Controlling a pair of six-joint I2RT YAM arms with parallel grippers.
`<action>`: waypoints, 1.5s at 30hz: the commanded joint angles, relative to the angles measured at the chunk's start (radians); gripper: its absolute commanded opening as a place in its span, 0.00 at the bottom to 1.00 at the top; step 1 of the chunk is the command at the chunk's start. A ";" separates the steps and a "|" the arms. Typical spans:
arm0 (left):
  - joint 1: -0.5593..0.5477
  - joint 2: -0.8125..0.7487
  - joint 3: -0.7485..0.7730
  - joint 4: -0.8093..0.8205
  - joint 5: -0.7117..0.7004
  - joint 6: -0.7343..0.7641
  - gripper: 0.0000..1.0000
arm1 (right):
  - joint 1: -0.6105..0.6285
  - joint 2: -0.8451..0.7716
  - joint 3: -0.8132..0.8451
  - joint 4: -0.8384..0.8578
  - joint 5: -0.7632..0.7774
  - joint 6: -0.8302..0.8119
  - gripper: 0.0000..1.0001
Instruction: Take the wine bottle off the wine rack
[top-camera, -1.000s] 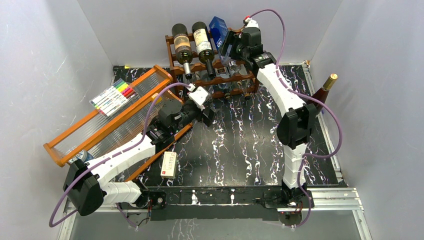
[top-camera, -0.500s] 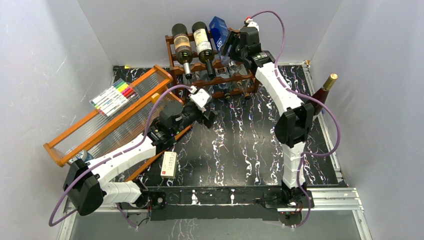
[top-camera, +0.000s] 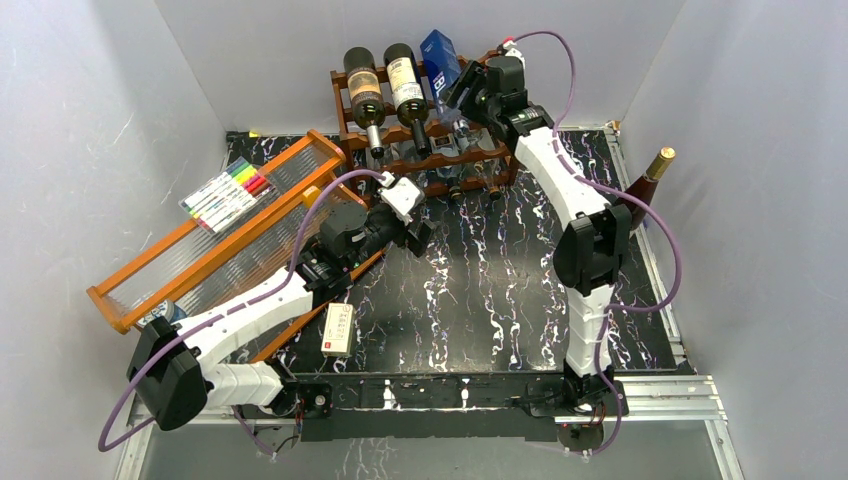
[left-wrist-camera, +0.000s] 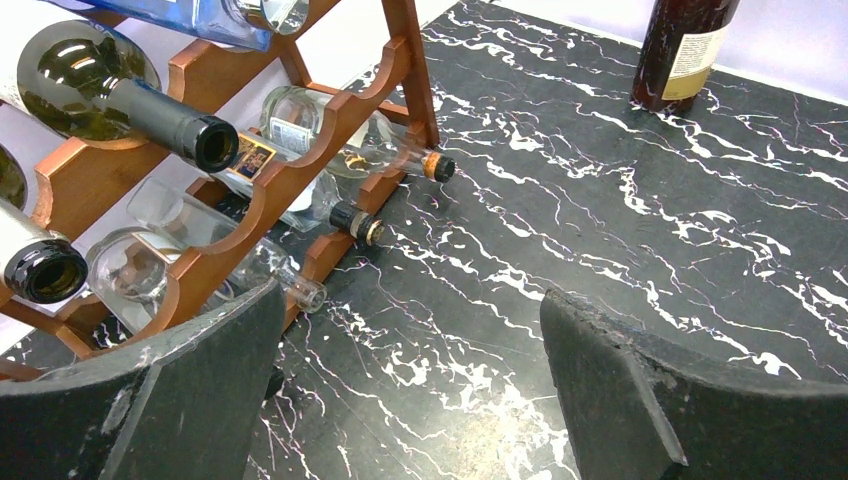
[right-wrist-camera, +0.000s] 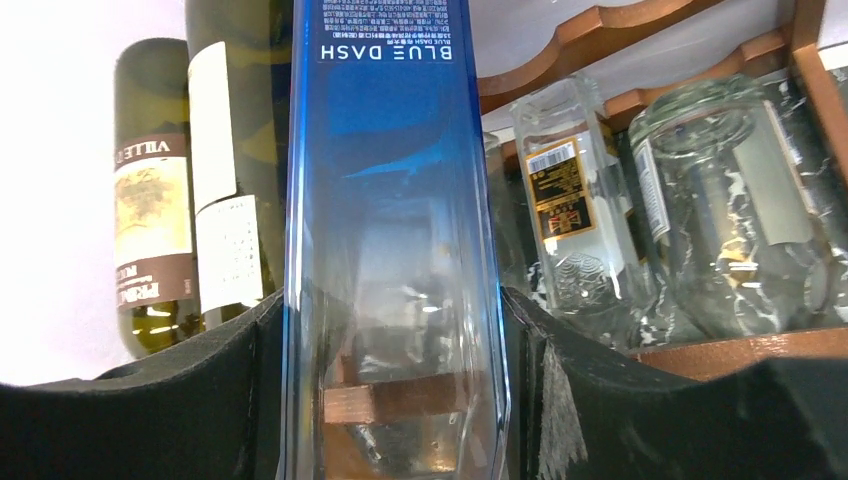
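Observation:
The dark reddish-brown wine rack (top-camera: 445, 152) stands at the back of the table. Two dark green bottles (top-camera: 363, 88) lie on its top tier and clear bottles (top-camera: 455, 140) lie lower down. My right gripper (top-camera: 462, 92) is at the rack's top right, shut on a blue glass bottle (top-camera: 440, 55). In the right wrist view both pads press the sides of the blue bottle (right-wrist-camera: 395, 250), with the gripper (right-wrist-camera: 395, 390) around its lower part. My left gripper (top-camera: 418, 232) is open and empty over the table in front of the rack (left-wrist-camera: 300, 170).
An orange-framed tray (top-camera: 215, 240) with clear ribbed panels lies at the left and carries coloured markers (top-camera: 228, 190). A dark bottle with a gold top (top-camera: 648, 185) stands at the right edge. A small white box (top-camera: 338, 330) lies near the left arm's base.
The right wrist has turned slightly, with the blue bottle still in its jaws. The left arm has barely moved.

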 joint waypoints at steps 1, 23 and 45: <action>-0.006 0.001 0.008 0.029 0.007 0.003 0.98 | -0.033 -0.107 -0.094 0.200 -0.107 0.129 0.37; -0.007 0.000 0.020 0.013 0.026 -0.006 0.98 | -0.149 -0.262 -0.363 0.650 -0.314 0.457 0.23; -0.010 0.028 0.028 0.007 0.057 -0.029 0.98 | -0.262 -0.446 -0.506 0.844 -0.449 0.563 0.18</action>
